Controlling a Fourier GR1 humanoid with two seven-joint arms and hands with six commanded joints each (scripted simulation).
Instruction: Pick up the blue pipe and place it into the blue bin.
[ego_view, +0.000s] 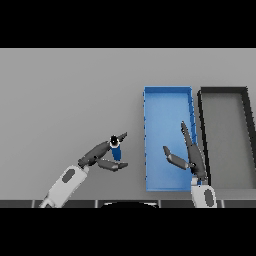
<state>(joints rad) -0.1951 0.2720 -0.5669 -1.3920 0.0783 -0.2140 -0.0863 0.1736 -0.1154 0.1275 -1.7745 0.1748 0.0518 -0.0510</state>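
The blue pipe is short and stands upright on the grey table, left of the blue bin, its dark open top showing. My left hand reaches in from the lower left. Its fingers are straight along the pipe's far side and its thumb lies on the near side, so the pipe sits in the gap between them. I cannot tell whether they touch it. My right hand hangs open over the near right part of the blue bin, holding nothing. The bin's floor is bare.
A black bin of about the same size stands just right of the blue bin, their long sides almost touching. Both bins run from the middle of the table to its near edge.
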